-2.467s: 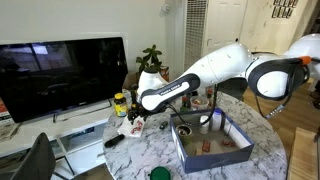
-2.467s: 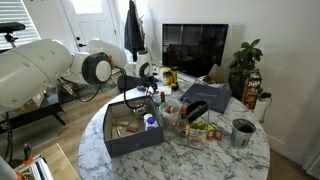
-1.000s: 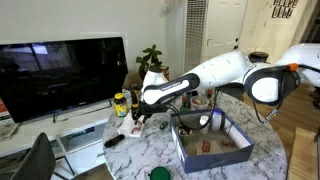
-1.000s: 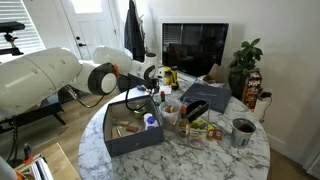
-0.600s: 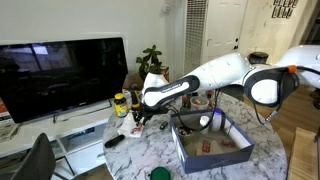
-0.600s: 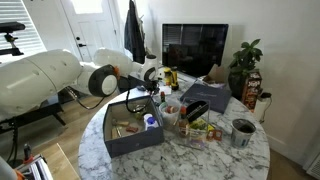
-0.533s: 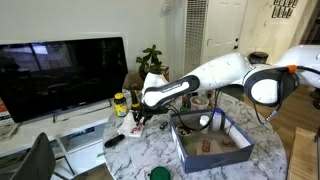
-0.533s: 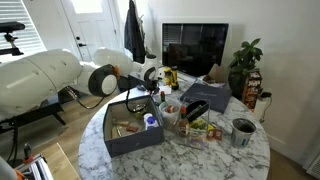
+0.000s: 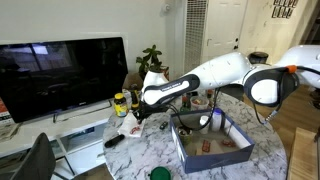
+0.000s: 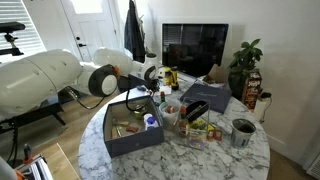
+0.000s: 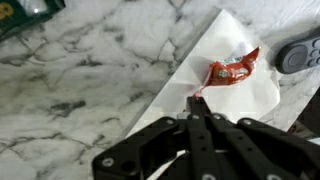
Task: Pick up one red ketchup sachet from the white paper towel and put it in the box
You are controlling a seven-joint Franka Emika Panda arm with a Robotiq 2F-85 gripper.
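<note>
Claw (image 11: 197,106) tips are seen pressed together in the wrist view. A thin red corner of the sachet (image 11: 232,70) runs right into them, so it appears to be nipped there. How firm that hold is cannot be told. The sachet's crumpled body lies at 1 o'clock from the tips, flat on the towel (image 11: 225,35), which is spread on the marble desk (image 11: 90,60). No second sachet is shown on the towel in this view. In an exterior view the box (image 9: 238,131) stands at 4 o'clock of the claw, near it but apart.

The lift is judged to be the step in hand. With so little of the packet held, a slow, straight rise is advised, so that the corner is neither torn nor slipped free. The towel should be watched, since it may be dragged up with the sachet. Should the packet sag or slide, it is better set down and regripped nearer its middle. Enough height should be gained for the dangling body to clear the box wall, and the release made low over the box floor.
</note>
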